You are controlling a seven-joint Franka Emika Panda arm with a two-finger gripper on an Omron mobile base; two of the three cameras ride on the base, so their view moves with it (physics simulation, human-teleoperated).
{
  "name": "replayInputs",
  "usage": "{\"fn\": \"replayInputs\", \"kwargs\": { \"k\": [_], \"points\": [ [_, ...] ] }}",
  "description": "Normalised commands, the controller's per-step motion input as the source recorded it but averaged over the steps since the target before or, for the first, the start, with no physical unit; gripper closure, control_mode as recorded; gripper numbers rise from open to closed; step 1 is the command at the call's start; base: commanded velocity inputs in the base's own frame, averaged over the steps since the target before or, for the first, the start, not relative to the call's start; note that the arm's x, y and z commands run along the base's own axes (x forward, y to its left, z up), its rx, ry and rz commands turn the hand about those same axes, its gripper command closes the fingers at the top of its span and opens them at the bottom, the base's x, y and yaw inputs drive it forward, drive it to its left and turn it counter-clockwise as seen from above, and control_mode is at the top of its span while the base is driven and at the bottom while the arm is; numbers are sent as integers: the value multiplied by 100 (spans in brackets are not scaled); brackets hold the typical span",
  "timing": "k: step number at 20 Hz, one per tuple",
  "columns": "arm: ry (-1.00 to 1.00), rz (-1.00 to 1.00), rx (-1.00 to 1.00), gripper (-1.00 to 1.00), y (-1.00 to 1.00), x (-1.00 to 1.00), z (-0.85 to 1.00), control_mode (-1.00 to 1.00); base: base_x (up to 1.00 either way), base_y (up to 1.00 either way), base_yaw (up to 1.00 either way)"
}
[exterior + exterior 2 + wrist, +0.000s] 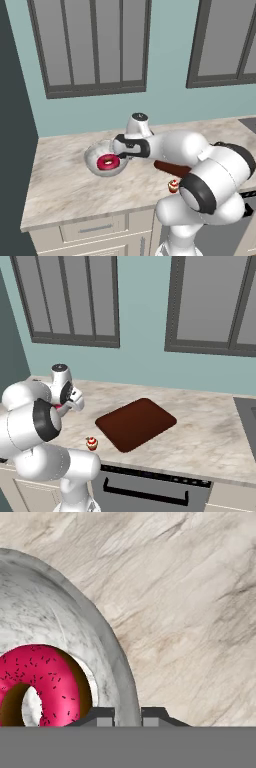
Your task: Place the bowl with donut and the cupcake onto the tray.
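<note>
Bowl [100, 156]: pale grey-white, marbled, glossy; stands on the counter [65, 180] toward its left end, below the left window [92, 45]. In the hand view its rim [107, 647] curves from upper left to the bottom centre and runs down between the two finger tips.

Donut [107, 162]: pink-red icing with dark sprinkles, brown underside, hole in the middle; lies inside the bowl, against the inner wall on the gripper's side. Hand view shows it at lower left [47, 682].

Gripper [127, 717]: jaws drawn narrow, one finger tip [102, 717] inside the bowl's wall, the other outside, clamped on the rim. Left base view places it at the bowl's right edge [121, 156], with the arm reaching in from the right.

Cupcake [92, 443]: red wrapper, pale frosting, red dot on top; upright on the counter near the front edge, apart from the bowl and just off the tray's near-left corner. Also seen in the left base view [173, 186], partly behind the arm.

Tray [136, 423]: dark reddish-brown, rounded corners, flat on the counter right of the bowl; surface bare. Left base view shows a strip of it [167, 167] behind the arm.
</note>
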Motion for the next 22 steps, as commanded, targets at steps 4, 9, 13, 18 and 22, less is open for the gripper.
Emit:
{"fn": "replayInputs", "kwargs": {
  "k": [4, 9, 13, 18, 22],
  "points": [
    [0, -15, 1, 100, -3, 0, 35, -100, 0, 0, 0],
    [0, -20, 1, 100, -9, 0, 34, -100, 0, 0, 0],
    [0, -23, 0, 100, -32, 0, 27, -100, 0, 0, 0],
    [0, -24, 0, 100, -49, 0, 15, -100, 0, 0, 0],
    [0, -23, 0, 100, -51, -3, 12, -100, 0, 0, 0]
  ]
}}
